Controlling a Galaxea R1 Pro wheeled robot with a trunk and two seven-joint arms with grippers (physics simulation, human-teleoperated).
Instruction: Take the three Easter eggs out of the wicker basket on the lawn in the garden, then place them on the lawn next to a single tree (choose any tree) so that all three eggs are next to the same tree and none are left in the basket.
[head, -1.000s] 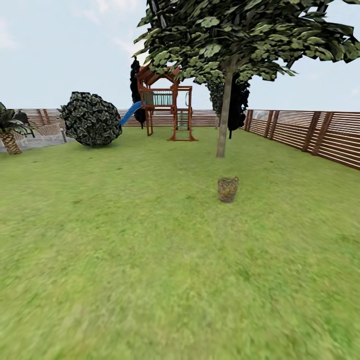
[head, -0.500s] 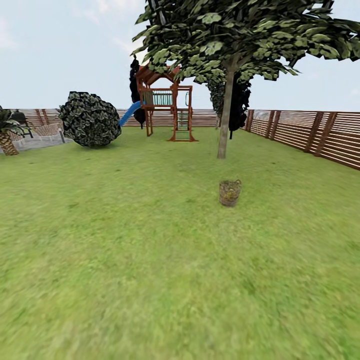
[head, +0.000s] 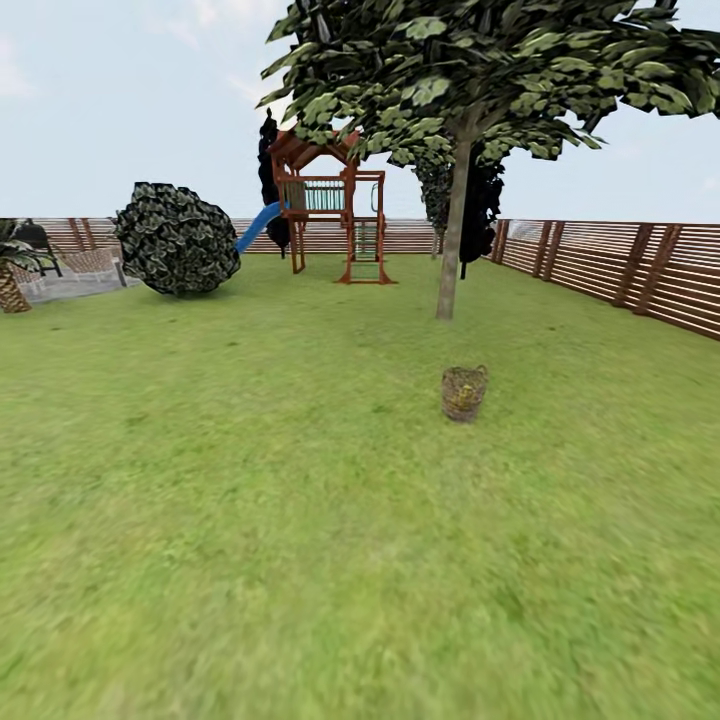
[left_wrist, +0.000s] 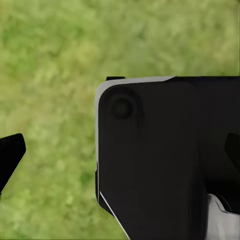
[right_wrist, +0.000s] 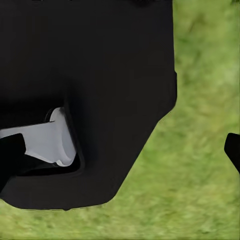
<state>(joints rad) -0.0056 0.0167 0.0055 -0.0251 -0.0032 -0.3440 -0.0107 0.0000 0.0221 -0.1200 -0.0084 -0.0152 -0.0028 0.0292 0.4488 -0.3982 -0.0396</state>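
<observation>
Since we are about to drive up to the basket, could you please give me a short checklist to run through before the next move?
1. Wicker basket in sight, upright on the lawn: ok.
2. Grass between robot and basket free of obstacles: ok.
3. Eggs in the basket: cannot tell; yellowish inside, too small to count.
4. A tree stands just beyond the basket for the drop: ok.
5. Basket within arm's reach: not ok, it looks too far off.
6. Grippers open and empty: cannot tell; the wrist views show dark robot parts over grass.

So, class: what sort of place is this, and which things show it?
Most likely a fenced back garden with a play area: grass lawn, slatted wooden fence, and a climbing frame with a slide.
</observation>
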